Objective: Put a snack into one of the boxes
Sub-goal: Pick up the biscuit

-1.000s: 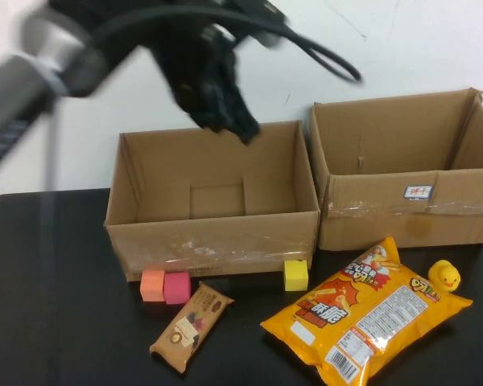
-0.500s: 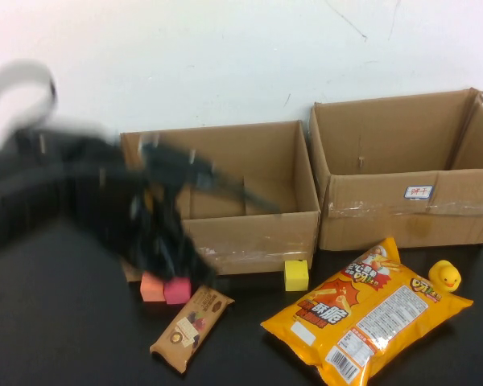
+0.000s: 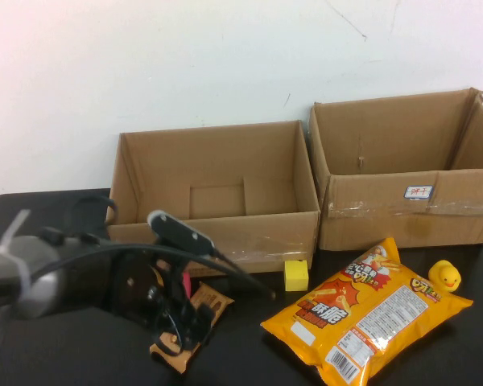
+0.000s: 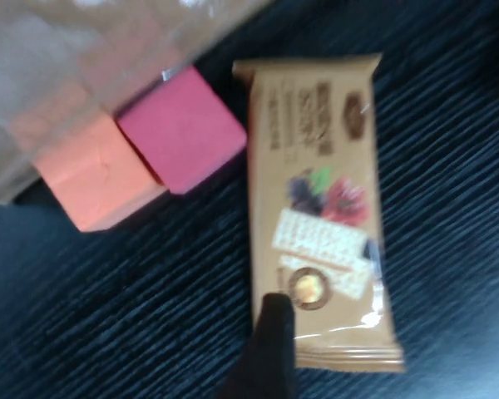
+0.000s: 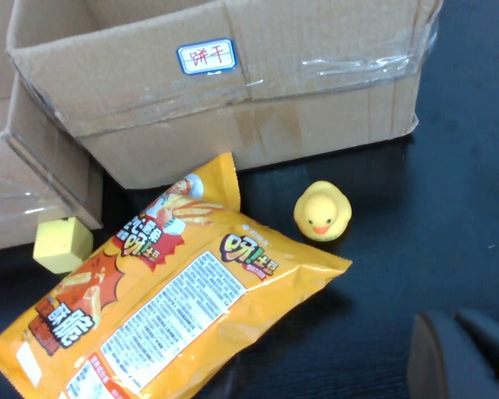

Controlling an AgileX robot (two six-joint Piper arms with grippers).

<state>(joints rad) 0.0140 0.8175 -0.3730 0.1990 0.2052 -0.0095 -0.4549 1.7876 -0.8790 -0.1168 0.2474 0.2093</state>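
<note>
A brown snack bar (image 3: 215,301) lies on the black table in front of the left cardboard box (image 3: 258,237); it also shows in the left wrist view (image 4: 320,191). My left gripper (image 3: 177,331) is low over the bar's near end and open. One dark fingertip (image 4: 273,332) sits at the bar's edge; the other is out of that view. An orange chips bag (image 3: 366,314) lies in front of the right cardboard box (image 3: 402,213). My right gripper (image 5: 459,353) is out of the high view, shut and empty, high over the table near the bag (image 5: 150,307).
A pink cube (image 4: 183,129) and an orange cube (image 4: 96,170) sit against the left box's front wall, close to the bar. A yellow cube (image 3: 295,274) and a yellow rubber duck (image 3: 444,275) lie by the chips bag. The boxes stand side by side at the back.
My left arm has swung down from above the left box to the table in front of it, ending over the snack bar. Nothing else has moved.
</note>
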